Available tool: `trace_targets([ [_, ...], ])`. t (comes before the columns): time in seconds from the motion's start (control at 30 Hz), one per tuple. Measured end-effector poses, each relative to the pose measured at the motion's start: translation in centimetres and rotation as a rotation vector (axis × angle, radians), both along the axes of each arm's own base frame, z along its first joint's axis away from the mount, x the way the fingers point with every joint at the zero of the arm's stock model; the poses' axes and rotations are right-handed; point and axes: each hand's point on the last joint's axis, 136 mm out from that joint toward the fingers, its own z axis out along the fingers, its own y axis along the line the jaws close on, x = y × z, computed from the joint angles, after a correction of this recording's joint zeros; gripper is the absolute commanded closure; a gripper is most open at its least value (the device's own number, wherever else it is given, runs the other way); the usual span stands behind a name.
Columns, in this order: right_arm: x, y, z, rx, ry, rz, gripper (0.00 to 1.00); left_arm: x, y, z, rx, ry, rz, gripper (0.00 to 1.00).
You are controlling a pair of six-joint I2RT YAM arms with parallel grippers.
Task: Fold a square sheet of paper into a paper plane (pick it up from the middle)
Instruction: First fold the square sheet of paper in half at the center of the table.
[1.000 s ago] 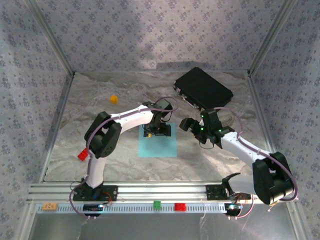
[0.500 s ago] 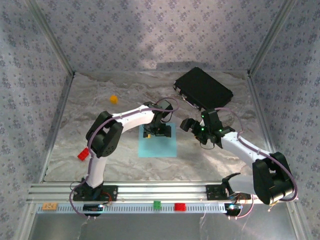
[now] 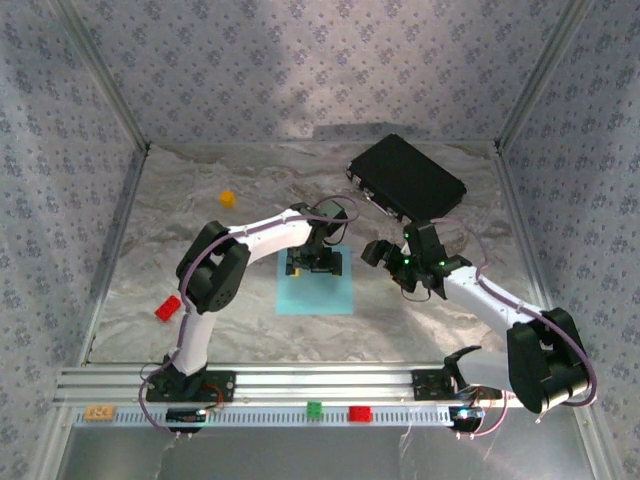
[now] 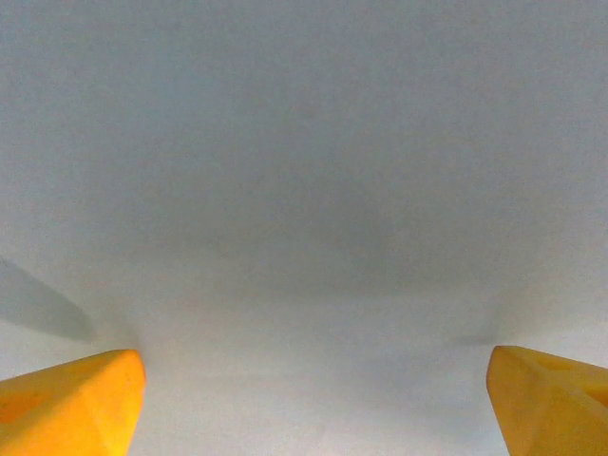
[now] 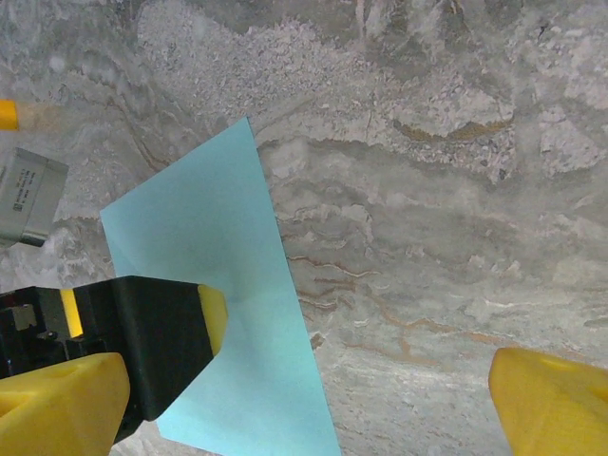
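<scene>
The sheet (image 3: 316,290) lies flat and unfolded near the middle of the surface (image 3: 150,240), a little toward the near edge, with all its edges straight. The left gripper (image 3: 313,264) is down over the sheet's far half. In the left wrist view its yellow fingertips (image 4: 66,404) stand wide apart at the lower corners, with plain pale paper between and beyond them. Whether the tips touch the sheet I cannot tell.

The right gripper (image 3: 378,250) hangs just beside the sheet's right edge, over bare marbled surface. Its jaws are spread as well: the right wrist view has one yellow tip at each lower corner. In that view the sheet runs from the upper middle down to the lower left, and the left gripper's black body sits over the sheet's left part.

The case (image 3: 407,178) rests toward the far right corner, well apart from the sheet. The cube (image 3: 228,199) sits toward the far left, also well apart.
</scene>
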Motion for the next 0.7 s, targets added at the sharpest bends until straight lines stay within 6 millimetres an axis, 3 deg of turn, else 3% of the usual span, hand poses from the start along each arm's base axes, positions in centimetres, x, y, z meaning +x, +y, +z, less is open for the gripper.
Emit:
trace_targets([
  [0.7,0.01,-0.13,-0.03,0.003,0.004,-0.01,0.01,-0.16,0.37,-0.69,0.04,0.009,-0.004,0.04],
])
